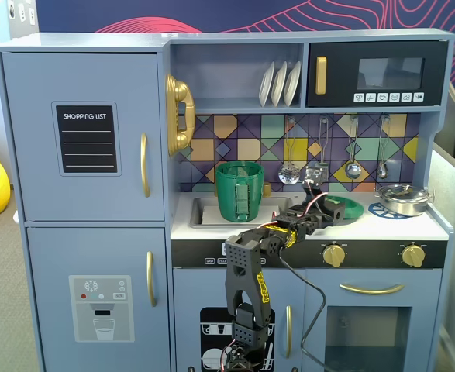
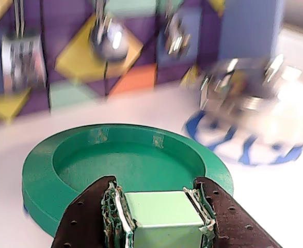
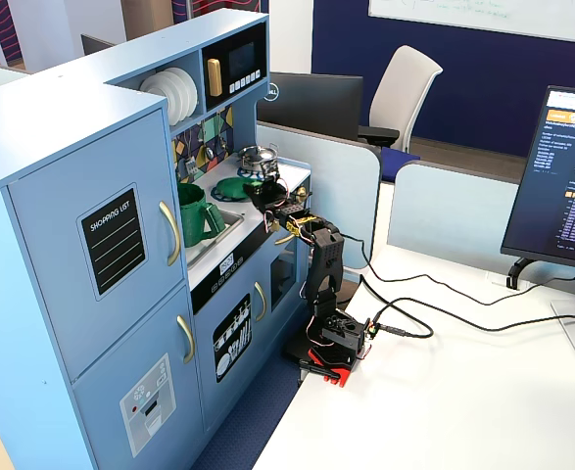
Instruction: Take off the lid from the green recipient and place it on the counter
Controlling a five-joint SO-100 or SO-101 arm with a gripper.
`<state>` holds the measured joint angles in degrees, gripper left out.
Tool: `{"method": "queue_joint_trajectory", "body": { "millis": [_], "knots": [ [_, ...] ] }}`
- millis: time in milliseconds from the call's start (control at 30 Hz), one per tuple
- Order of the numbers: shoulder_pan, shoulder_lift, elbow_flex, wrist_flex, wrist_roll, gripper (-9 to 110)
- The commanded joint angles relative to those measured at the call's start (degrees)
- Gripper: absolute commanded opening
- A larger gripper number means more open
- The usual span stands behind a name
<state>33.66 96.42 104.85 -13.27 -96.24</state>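
On the white counter (image 1: 413, 225) lies the lid (image 2: 125, 165), hand (image 2: 164, 217) pinching its tab.

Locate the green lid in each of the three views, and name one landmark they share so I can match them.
A fixed view, facing the kitchen: the lid lies flat on the counter, right of the sink, behind the gripper.
Wrist view: the lid fills the lower centre, just beyond the gripper.
A fixed view, from the side: the lid is a small green disc mid-counter.
Shared landmark: the silver pot beside it.
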Motion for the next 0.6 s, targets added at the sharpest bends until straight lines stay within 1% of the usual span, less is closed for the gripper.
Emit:
{"method": "queue_joint_trajectory", "body": {
  "millis": [0, 267, 400, 567],
  "knots": [
    [-1.1, 0.2, -2.5, -2.5, -1.1, 0],
    [-1.8, 0.3, -0.6, -1.1, -2.7, 0],
    [-1.4, 1.3, 0.9, 3.5, -5.4, 0],
    [-1.8, 2.4, 3.2, 4.9, -5.1, 0]
  ]
}}
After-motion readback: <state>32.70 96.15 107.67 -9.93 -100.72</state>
